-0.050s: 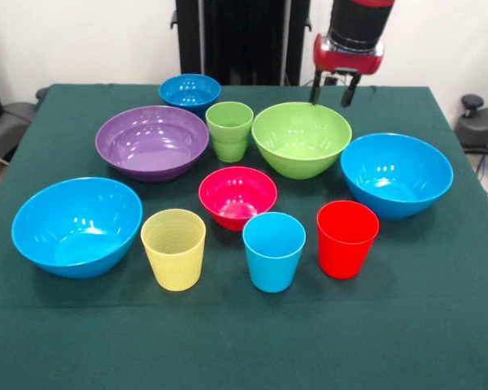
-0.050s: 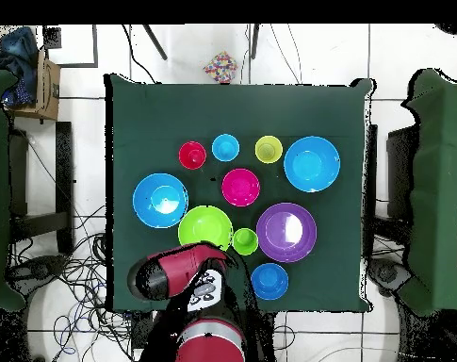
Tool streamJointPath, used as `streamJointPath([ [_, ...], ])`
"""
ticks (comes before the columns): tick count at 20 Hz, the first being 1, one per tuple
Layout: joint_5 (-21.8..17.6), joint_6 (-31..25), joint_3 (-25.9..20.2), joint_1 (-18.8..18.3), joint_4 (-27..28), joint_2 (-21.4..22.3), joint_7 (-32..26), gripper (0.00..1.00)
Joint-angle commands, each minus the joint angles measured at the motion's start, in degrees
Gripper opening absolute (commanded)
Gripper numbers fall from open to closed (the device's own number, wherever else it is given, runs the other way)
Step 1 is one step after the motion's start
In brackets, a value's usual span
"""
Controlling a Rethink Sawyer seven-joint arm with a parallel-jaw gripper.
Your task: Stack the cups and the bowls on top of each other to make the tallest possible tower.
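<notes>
Nearest you stand three cups in a row: pale yellow cup (image 1: 173, 249), light blue cup (image 1: 273, 251), red cup (image 1: 346, 239). Behind them sits the small pink-red bowl (image 1: 237, 196), then the green cup (image 1: 229, 131) just beside the lime-green bowl (image 1: 302, 139). Nothing is stacked yet. Your gripper (image 1: 334, 89) hangs above that bowl's far rim, fingers parted and empty. Leave the lime bowl as the base, pick a wide bowl next, and lower it centred so later pieces sit level.

Three cups (image 1: 272, 250) stand along the near row on the bench (image 1: 244, 333); a fourth (image 1: 228, 131) stands farther back, between two bowls (image 1: 301, 139). Nothing is stacked.
</notes>
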State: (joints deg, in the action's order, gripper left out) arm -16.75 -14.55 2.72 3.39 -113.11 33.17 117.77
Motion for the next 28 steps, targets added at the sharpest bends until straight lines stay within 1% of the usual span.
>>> streamJointPath([
  [1, -1.12, 6.96, 2.34, 3.23, 2.30, -7.14, 8.68, 1.00],
  [4, -1.03, 8.99, 4.37, 5.03, 3.58, -9.00, 8.57, 1.00],
  [7, -0.35, 10.77, 5.02, 5.48, 3.72, -10.65, 8.58, 1.00],
  [8, 0.06, 10.43, 5.13, 5.55, 3.91, -10.92, 8.43, 1.00],
  [12, 0.49, 8.58, 7.28, 8.64, 4.86, -10.50, 7.63, 1.00],
  [15, 1.18, 7.51, 6.77, 8.26, 4.46, -9.66, 7.20, 1.00],
  [17, 1.84, 5.00, 6.50, 8.03, 3.89, -7.92, 6.79, 1.00],
  [19, 2.30, 2.46, 5.32, 6.99, 2.71, -5.18, 6.03, 1.00],
  [23, 3.47, -0.61, 3.25, 5.08, 0.44, -0.06, 5.59, 1.00],
  [25, 4.25, -3.08, 3.20, 5.20, -0.85, 3.21, 5.57, 1.00],
  [27, 4.77, -4.36, 4.93, 6.68, -1.64, 7.60, 6.23, 1.00],
  [28, 5.53, -2.84, 8.47, 9.47, -1.32, 9.29, 9.01, 1.00],
])
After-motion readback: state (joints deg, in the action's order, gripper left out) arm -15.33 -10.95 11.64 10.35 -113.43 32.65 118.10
